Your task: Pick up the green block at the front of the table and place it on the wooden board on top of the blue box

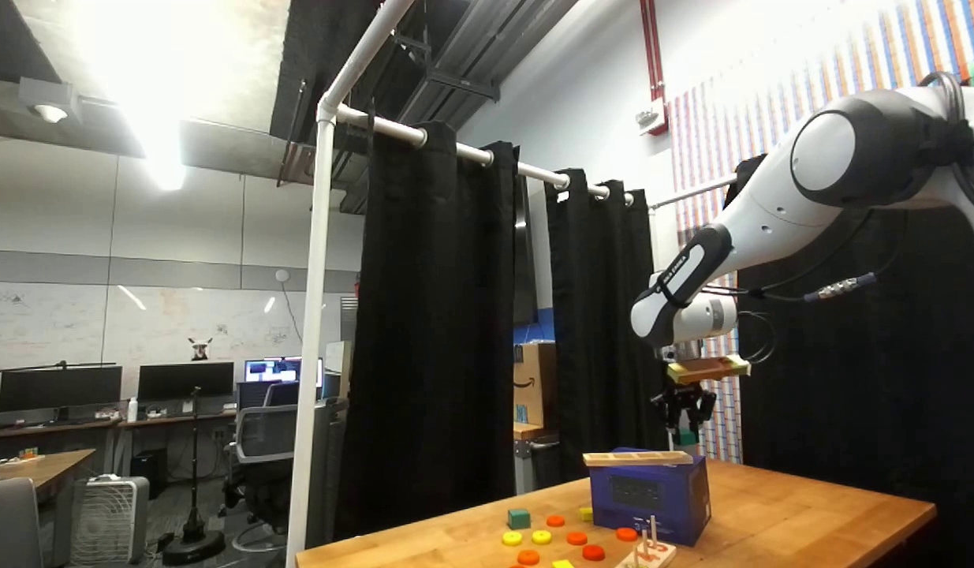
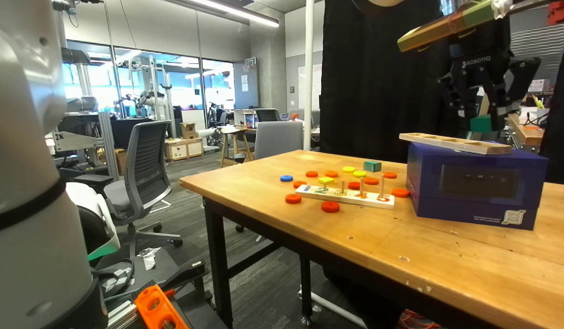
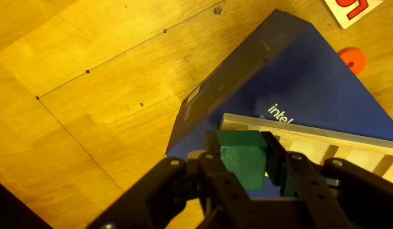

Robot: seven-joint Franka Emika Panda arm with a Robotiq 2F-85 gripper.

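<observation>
Claw (image 3: 242,150) clamped on green block (image 3: 244,163), block at its very tip, above wooden board (image 2: 455,144) on blue box (image 2: 480,183)

Orange rings (image 2: 330,209) lie around a numbered peg stand (image 2: 352,198).

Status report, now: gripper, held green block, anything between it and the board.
Gripper shut on green block. Block held above blue box, not yet placed on wooden board. No obstacle seen between block and board.
</observation>
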